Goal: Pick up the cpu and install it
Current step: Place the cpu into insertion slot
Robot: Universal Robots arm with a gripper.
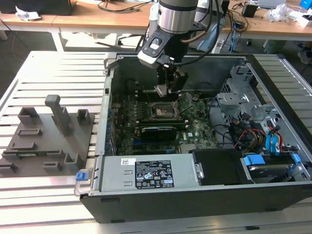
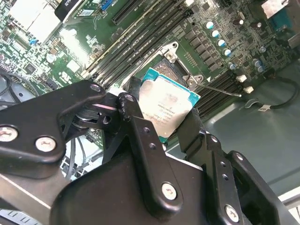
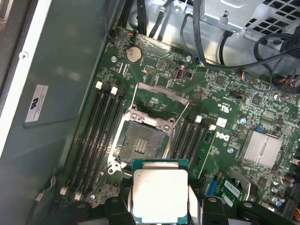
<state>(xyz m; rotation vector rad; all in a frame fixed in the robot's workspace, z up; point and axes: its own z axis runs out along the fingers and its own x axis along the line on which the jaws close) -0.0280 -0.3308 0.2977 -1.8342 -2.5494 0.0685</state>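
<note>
even bright light, faint glare on cpu

You are looking across a slatted metal desk; its pale ribs run side to side and fill the left, lower and far right parts of the exterior view. Beyond it, along the upper edge of the frame, stand light brown wooden desks, with a white leg showing at upper left. Beneath them at upper left you see dark floor. A tangle of black cables lies on the wooden top at upper centre, and crumpled white paper sits at upper left. The light is even and soft, leaving a dull sheen on the metal slats.
</note>
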